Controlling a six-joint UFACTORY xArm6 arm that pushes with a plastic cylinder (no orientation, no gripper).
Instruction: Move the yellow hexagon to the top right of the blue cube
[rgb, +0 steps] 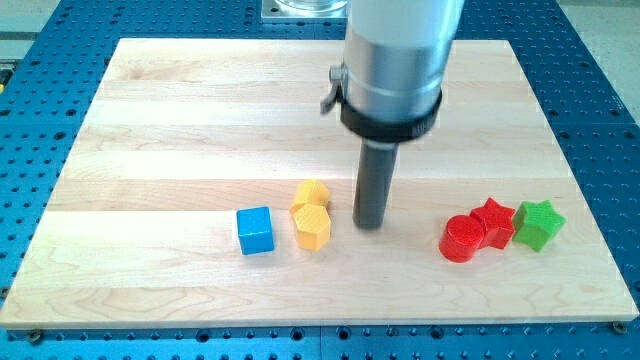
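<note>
The yellow hexagon (313, 228) lies on the wooden board, just right of the blue cube (255, 230) with a small gap between them. A second yellow block (311, 195), its shape unclear, touches the hexagon at its upper side. My tip (369, 223) stands on the board a little to the right of the yellow hexagon, apart from it, at about the same height in the view.
A red cylinder (462, 239), a red star (492, 222) and a green star (538, 224) sit packed together at the view's right. The wooden board (180, 120) lies on a blue perforated table (600, 110).
</note>
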